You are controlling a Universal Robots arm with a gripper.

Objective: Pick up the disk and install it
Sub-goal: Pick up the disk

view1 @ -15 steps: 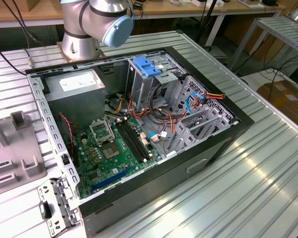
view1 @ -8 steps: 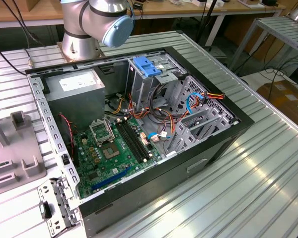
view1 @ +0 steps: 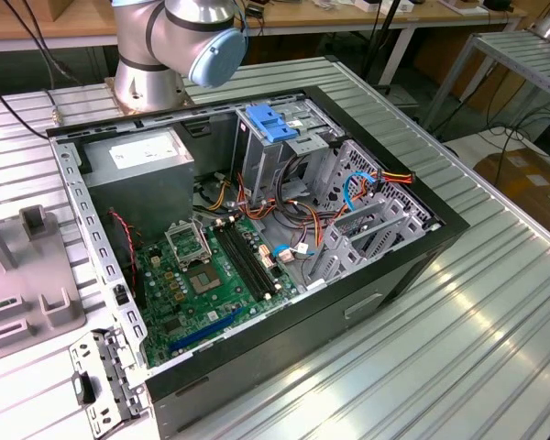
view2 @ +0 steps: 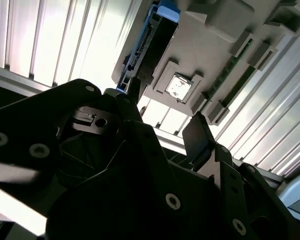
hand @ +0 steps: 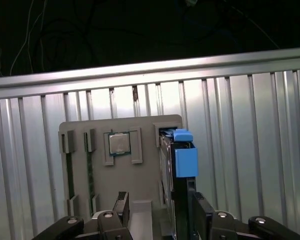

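Observation:
The disk (hand: pixel 179 162) stands on edge in a slot of a grey fixture plate (hand: pixel 140 180), its blue rail (hand: pixel 185 161) facing the camera. In the second wrist view the disk (view2: pixel 149 47) rises from the same plate (view2: pixel 215 45). My gripper (hand: pixel 161 198) is part open, well above the plate. One finger (hand: pixel 121 202) hangs over the plate's middle and the other finger (hand: pixel 202 210) sits beyond the disk, so the disk's near end lies between them, untouched. In the second wrist view the gripper (view2: pixel 165 107) shows the same spread.
The plate also holds a processor chip (hand: pixel 119 143) and memory sticks (hand: pixel 69 170). An open computer case (view1: pixel 257 238) lies on the ribbed metal table (view1: pixel 477 312), with a blue clip (view1: pixel 270 122) on its drive cage and a grey power supply (view1: pixel 137 174). The arm's base (view1: pixel 151 64) stands behind it.

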